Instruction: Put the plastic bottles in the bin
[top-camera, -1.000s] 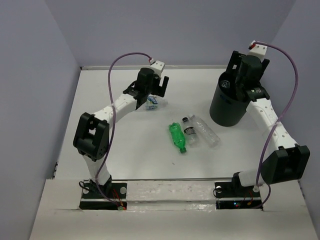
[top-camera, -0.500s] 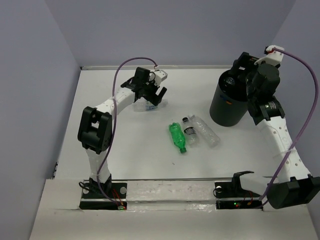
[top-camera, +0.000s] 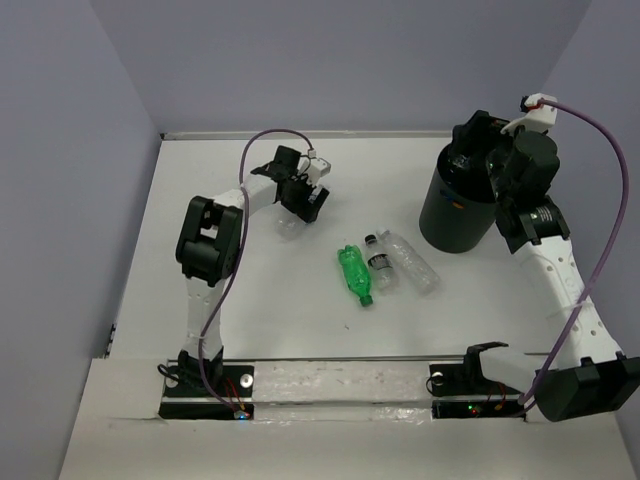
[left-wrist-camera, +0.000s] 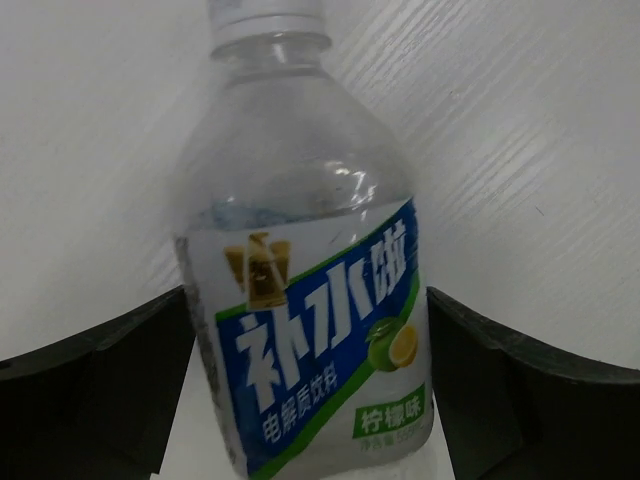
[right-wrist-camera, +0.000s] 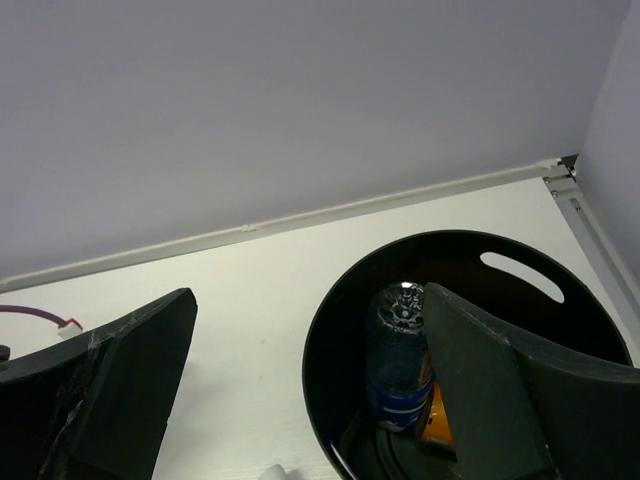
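- Left claw (top-camera: 303, 197) (left-wrist-camera: 310, 400) is open, with one finger on each side of the labelled bottle (left-wrist-camera: 305, 330) and thin gaps showing.
- Right claw (top-camera: 475, 140) (right-wrist-camera: 310, 295) is open wide and holds nothing. It hangs over the bin (top-camera: 455, 215).
- Bare table (top-camera: 250, 300) lies all around the labelled bottle, well apart from the back wall (top-camera: 350, 60). The bin stands near the right wall (top-camera: 610, 100).
- The labelled bottle's cap points away from the claw, and its long side runs between the fingers.
- Green bottle (top-camera: 354, 273), dark-cap bottle (top-camera: 379, 262) and plain bottle (top-camera: 412, 262) lie side by side mid-table, long sides running roughly near to far.
- In the bin, a blue-label bottle (right-wrist-camera: 400, 350) stands upright just beside an orange bottle (right-wrist-camera: 435, 420).
- The left arm's elbow has moved closer to the claw than half a second ago. The three middle bottles have not moved.
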